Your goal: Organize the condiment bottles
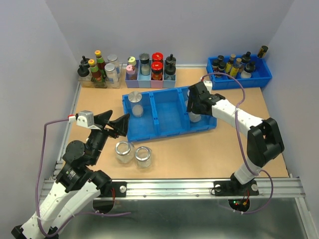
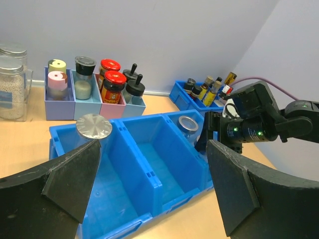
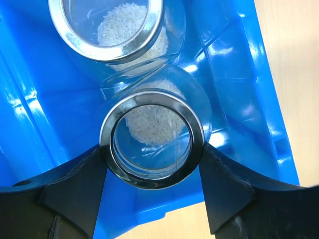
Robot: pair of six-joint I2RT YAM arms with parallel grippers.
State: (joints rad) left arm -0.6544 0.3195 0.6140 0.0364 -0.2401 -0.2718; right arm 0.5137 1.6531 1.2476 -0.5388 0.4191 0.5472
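Observation:
A blue three-compartment bin (image 1: 169, 130) lies mid-table. A clear jar with a flat silver lid (image 1: 135, 99) stands in its left compartment, also in the left wrist view (image 2: 93, 127). My right gripper (image 1: 195, 110) is in the right compartment, shut on the silver rim of a closed jar with white grains (image 3: 152, 132), a finger pressed on each side. A second closed jar (image 3: 107, 25) stands just behind it and touches it. Two more closed jars (image 1: 123, 151) (image 1: 143, 156) stand on the table in front of the bin. My left gripper (image 1: 115, 123) is open and empty by the bin's front left corner.
Pastel holders with colourful-capped bottles (image 1: 149, 69) stand at the back centre. A blue tray of dark bottles (image 1: 239, 69) is at the back right. A clear holder of bottles (image 1: 99, 69) is at the back left. The bin's middle compartment (image 2: 159, 164) holds nothing.

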